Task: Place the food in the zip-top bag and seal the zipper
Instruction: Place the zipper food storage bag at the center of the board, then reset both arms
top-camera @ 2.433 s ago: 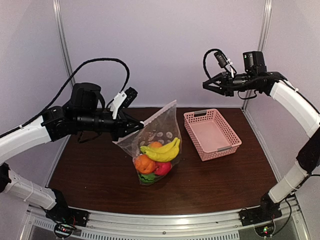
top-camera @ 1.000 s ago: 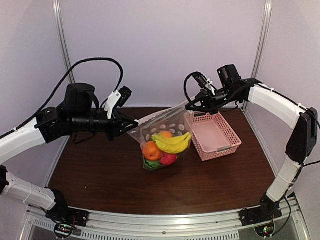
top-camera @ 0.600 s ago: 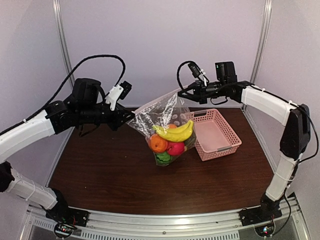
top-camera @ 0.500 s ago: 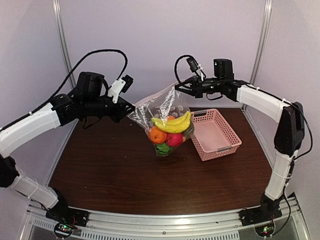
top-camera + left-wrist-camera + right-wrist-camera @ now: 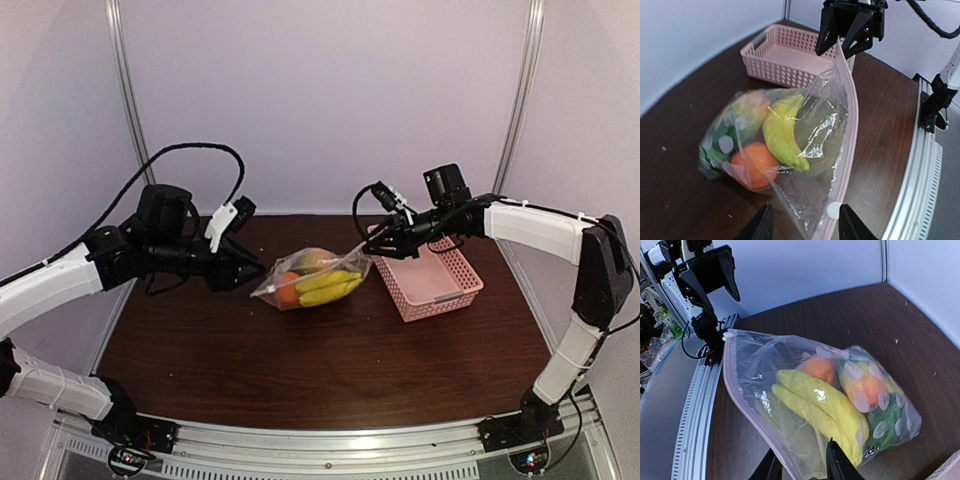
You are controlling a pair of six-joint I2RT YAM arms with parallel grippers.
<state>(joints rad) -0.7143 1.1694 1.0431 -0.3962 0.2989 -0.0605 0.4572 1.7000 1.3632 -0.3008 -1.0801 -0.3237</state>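
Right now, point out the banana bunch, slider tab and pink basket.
banana bunch [image 5: 782,135], left wrist view, middle of the fruit.
slider tab [image 5: 833,210], left wrist view, its white face.
pink basket [image 5: 785,75], left wrist view, near wall.

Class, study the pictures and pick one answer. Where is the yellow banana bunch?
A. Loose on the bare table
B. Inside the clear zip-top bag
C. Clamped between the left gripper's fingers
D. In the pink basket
B: the banana bunch lies behind the clear film of the zip-top bag, next to the orange, while the pink basket holds no fruit.
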